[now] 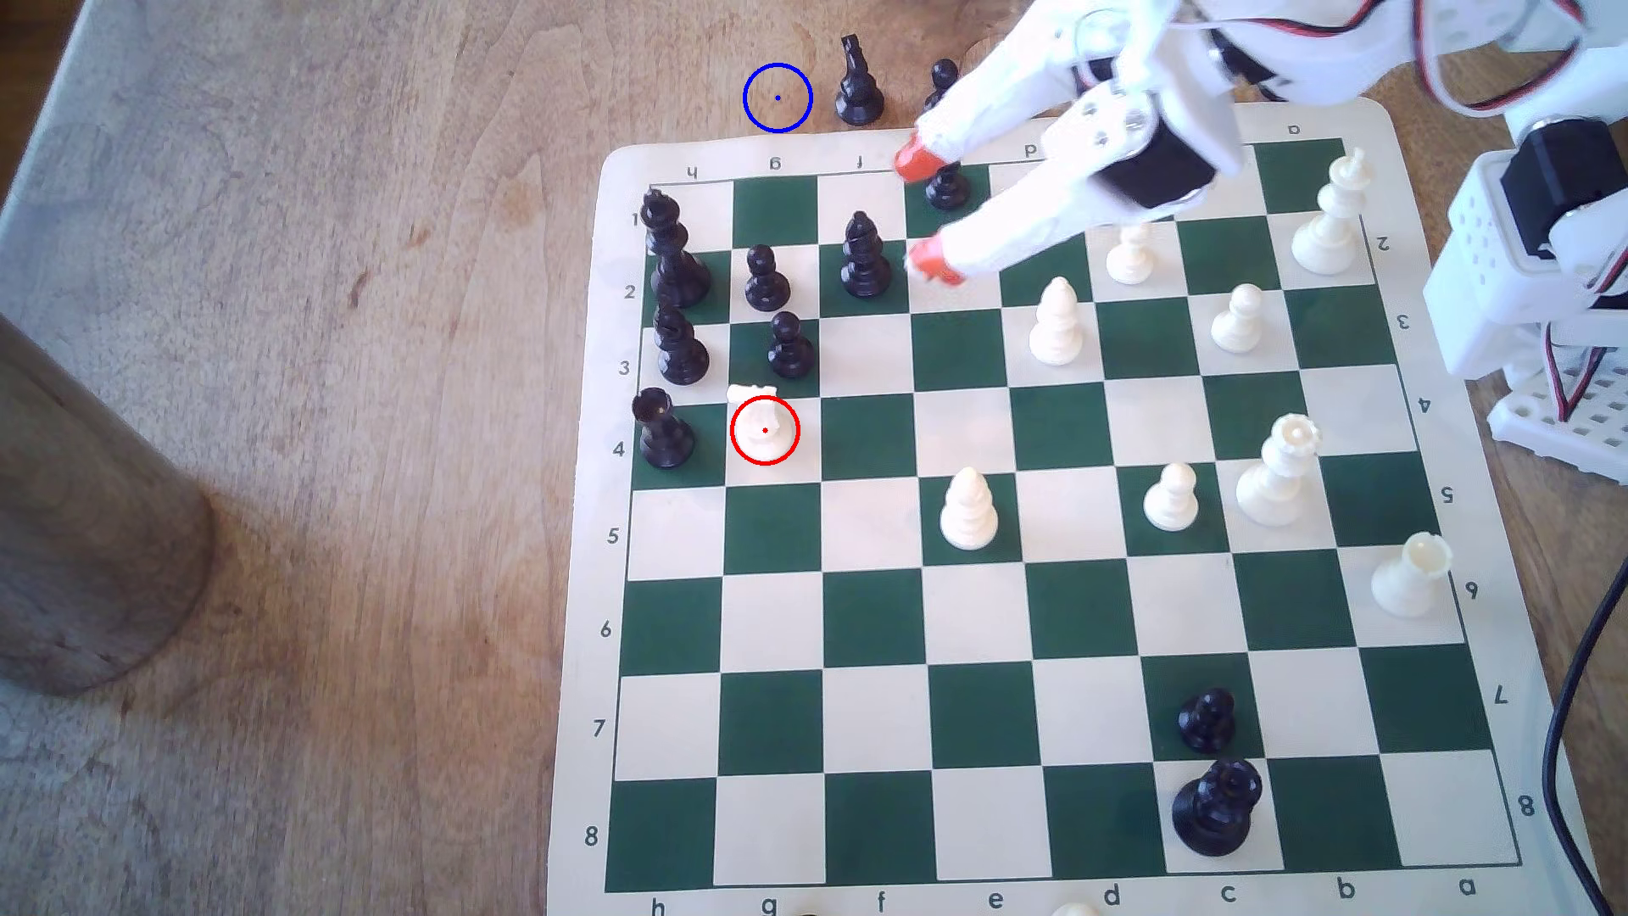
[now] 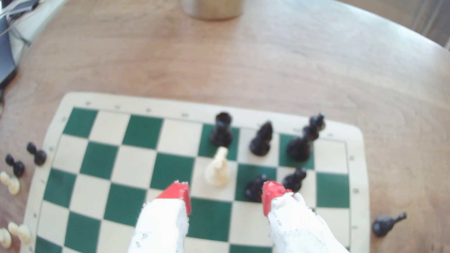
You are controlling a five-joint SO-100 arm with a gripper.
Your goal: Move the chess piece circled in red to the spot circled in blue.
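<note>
Knight [image 1: 763,424] upright on g4, inside red ring, beside black rook [image 1: 662,432]. My gripper [image 1: 923,211] spread wide, empty, above board [image 1: 969,616] near f1–f2. Blue spot [image 1: 777,98] on bare table, off g-file edge.

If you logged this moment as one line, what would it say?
tool open, empty, above board | white knight untouched on g4 | blue-ringed spot bare

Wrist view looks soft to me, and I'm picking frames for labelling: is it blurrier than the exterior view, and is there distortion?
Wrist view: soft throughout, white knight and open gripper smeared; board edges bow, a wide-angle look. Exterior view: sharper, the knight washed out against its pale square.
</note>
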